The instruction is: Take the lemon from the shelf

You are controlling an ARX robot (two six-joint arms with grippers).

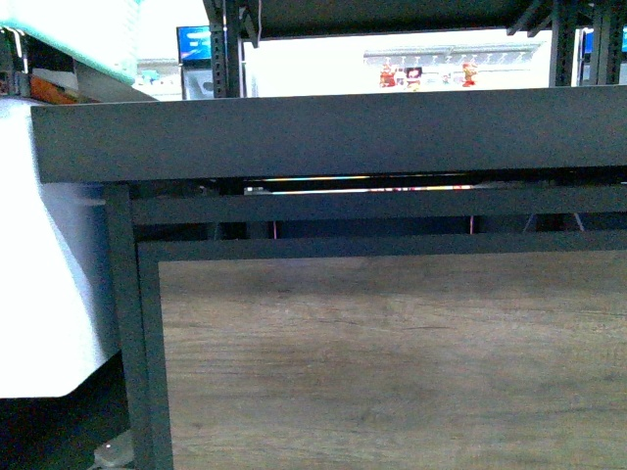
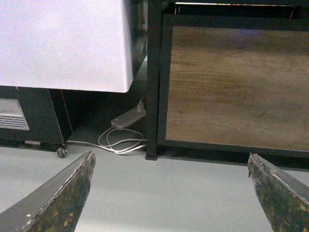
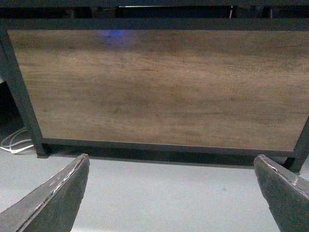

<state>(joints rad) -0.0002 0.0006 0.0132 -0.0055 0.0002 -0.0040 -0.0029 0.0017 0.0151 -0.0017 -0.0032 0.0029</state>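
Observation:
The lemon is out of view in every picture. The shelf fills the front view: a black tray edge across the middle, dark uprights and a wood-grain front panel below it. My left gripper hangs open low over the grey floor, facing the shelf's left upright and wood panel. My right gripper is open too, low above the floor and facing the middle of the wood panel. Nothing lies between either pair of fingers.
A white cabinet stands left of the shelf, with a power strip and coiled white cable on the floor between them. The cabinet's smooth white front shows at the left. Bright store shelving shows far behind the tray.

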